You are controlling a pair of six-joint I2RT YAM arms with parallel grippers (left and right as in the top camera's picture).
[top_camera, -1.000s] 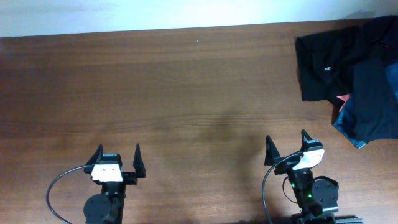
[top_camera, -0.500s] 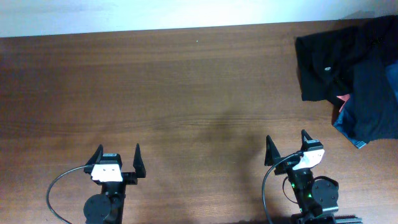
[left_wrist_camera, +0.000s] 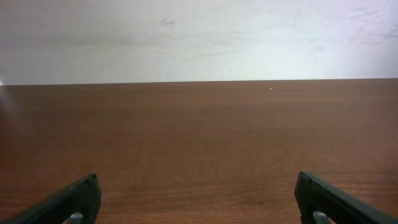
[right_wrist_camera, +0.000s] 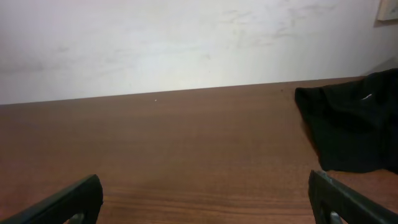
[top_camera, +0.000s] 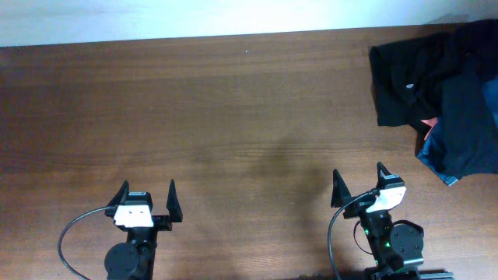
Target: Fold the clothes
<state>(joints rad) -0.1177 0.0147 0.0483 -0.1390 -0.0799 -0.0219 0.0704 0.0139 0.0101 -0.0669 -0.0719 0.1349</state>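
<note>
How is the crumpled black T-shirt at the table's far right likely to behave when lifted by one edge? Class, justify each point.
Probably floppy: the black T-shirt lies in soft folds, so it should drape and hang. Likely light for its size, as the fabric looks thin. Lifting it might drag the blue garment lying against it.
</note>
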